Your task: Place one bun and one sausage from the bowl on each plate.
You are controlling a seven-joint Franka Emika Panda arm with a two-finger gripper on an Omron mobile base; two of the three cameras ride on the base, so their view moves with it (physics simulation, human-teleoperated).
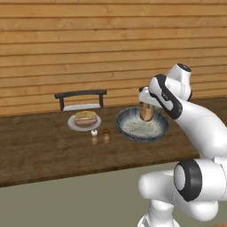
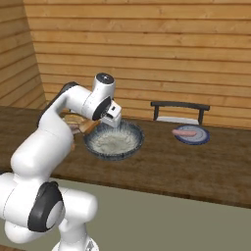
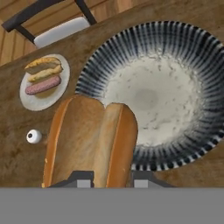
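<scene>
Bun (image 3: 89,140) held in pincer (image 3: 111,179) above bowl (image 3: 183,43); no writing visible.

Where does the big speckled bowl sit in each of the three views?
Left base view: the bowl sits right of centre on the table, behind the arm.
Right base view: the bowl sits left of centre, below the gripper.
Hand view: the bowl spans the upper right.
Shared landmark: the bun held over its rim.
</scene>
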